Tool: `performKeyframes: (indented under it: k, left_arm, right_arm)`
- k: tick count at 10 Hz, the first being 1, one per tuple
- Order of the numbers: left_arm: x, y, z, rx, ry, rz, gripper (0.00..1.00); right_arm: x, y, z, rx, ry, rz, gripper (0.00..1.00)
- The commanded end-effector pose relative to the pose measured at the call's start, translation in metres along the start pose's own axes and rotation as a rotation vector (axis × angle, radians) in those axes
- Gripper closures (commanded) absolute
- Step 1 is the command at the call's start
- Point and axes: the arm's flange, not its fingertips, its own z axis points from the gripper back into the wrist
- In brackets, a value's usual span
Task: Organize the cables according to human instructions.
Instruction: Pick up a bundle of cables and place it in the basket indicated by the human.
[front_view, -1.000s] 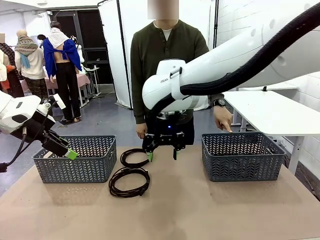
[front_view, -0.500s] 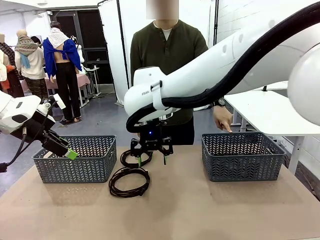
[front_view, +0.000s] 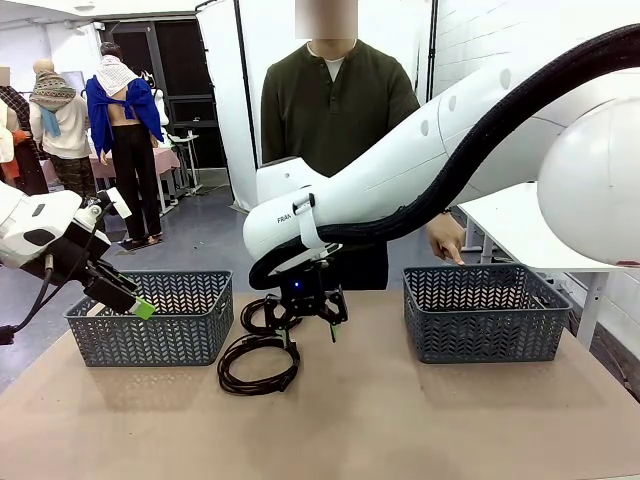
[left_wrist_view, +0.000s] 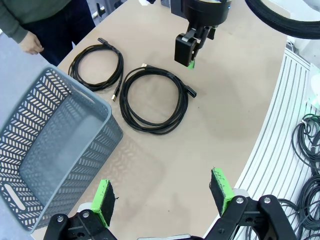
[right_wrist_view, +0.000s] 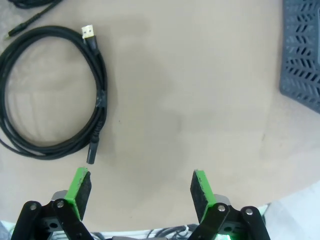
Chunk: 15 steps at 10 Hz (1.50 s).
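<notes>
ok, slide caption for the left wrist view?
Open left gripper over grey lattice basket, small cable coil and large cable coil; right gripper hovers beside the large coil.

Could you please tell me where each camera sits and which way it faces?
Front: fixed on the robot's side, facing the person across the table; left tool and right tool show.
Left wrist: high over the table's left, looking down on a basket, the far cable and the nearer cable; own pads at bottom.
Right wrist: low over the table, looking down; own pads at bottom.
Shared: all three show the nearer cable.
</notes>
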Motion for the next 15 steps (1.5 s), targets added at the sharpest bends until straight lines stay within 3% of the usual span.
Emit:
performKeyframes:
  k: [1, 6, 15]
  left_arm:
    - [-0.001, 0.003, -0.001, -0.015, -0.008, -0.002, 0.00]
    - [-0.001, 0.003, -0.001, -0.015, -0.008, -0.002, 0.00]
    - [-0.001, 0.003, -0.001, -0.015, -0.008, -0.002, 0.00]
  right_arm:
    - [0.008, 0.006, -0.005, 0.016, -0.018, -0.062, 0.00]
    - [0.017, 0.009, -0.026, 0.111, 0.012, 0.002, 0.00]
    - [0.016, 0.011, -0.028, 0.081, 0.002, -0.009, 0.00]
